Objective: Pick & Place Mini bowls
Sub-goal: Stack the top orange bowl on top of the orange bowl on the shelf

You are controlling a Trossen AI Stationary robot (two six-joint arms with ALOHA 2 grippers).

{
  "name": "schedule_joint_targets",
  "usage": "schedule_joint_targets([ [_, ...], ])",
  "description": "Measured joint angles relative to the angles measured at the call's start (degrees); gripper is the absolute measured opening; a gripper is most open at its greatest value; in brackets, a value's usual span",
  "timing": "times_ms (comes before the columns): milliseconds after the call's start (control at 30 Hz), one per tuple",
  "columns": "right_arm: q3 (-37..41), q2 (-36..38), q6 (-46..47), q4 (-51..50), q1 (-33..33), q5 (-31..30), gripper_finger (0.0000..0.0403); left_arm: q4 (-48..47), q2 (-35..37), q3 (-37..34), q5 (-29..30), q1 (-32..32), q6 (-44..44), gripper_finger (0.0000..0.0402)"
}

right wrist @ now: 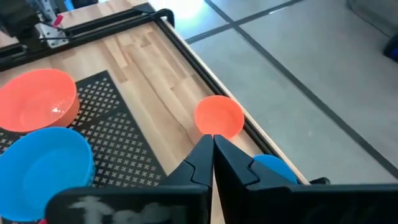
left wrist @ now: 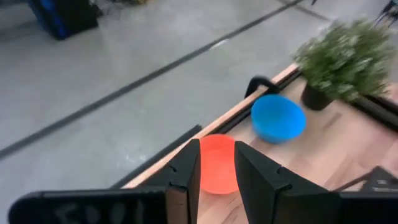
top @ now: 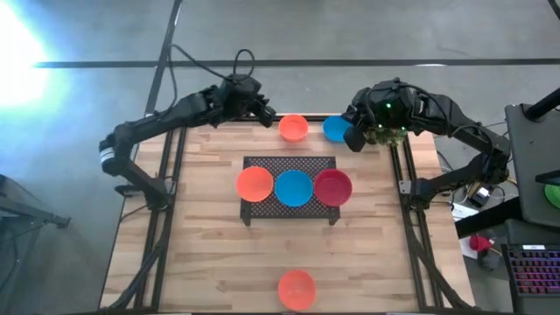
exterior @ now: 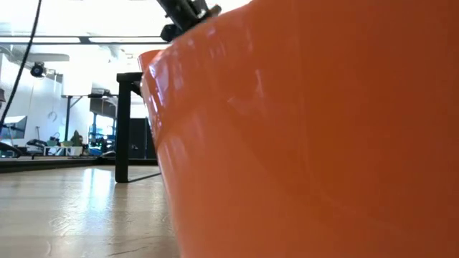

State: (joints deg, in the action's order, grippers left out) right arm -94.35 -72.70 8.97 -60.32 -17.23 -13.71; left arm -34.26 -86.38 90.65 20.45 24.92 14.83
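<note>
The orange mini bowl (top: 293, 128) sat at the far edge of the table, just beyond the dark mesh rack (top: 289, 164), and the left gripper (top: 265, 112) hung right beside it on its left. From the left wrist, that bowl (left wrist: 217, 164) showed straight ahead between the two fingers (left wrist: 255, 176), which stood apart with nothing held; so the bowl lay directly forward of the tool, and I judged a short advance would bring the jaws around its rim. Being round, it had no long axis to line up with.

A blue mini bowl (top: 335, 129) stood just to the right of the orange one, near the small potted plant (left wrist: 344, 58) at the far right corner. The right gripper (top: 355, 138) hovered close by that blue bowl, fingers pressed together and empty. The left arm was clearly the nearer one to the orange bowl.

On the rack three bowls sat in a row: orange (top: 255, 184), blue (top: 294, 187) and red (top: 332, 187). Another orange bowl (top: 297, 289) stood alone at the near edge.

That near bowl filled almost the whole low view (exterior: 315, 129), hiding most of the rack and the right gripper from there. From the right wrist, the blue bowl (right wrist: 273, 167) was largely hidden by the fingers. Whether the left fingertips touched the orange bowl I could not tell.
</note>
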Motion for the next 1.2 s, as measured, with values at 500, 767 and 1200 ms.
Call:
schedule_joint_targets([
  [500,0.0,2.7,-2.5,0.3,-0.7,0.0,0.0008,-0.1,-15.3,0.0,-7.6,2.1,19.2,0.0092],
  [767,0.0,3.6,-3.2,0.3,-0.7,0.1,0.0008,-0.4,-21.0,0.0,-12.9,3.4,25.5,0.0092],
  [1200,0.0,3.7,-3.7,0.3,-0.7,0.1,0.0008,1.3,-27.3,0.0,-20.0,7.6,25.5,0.0092],
])
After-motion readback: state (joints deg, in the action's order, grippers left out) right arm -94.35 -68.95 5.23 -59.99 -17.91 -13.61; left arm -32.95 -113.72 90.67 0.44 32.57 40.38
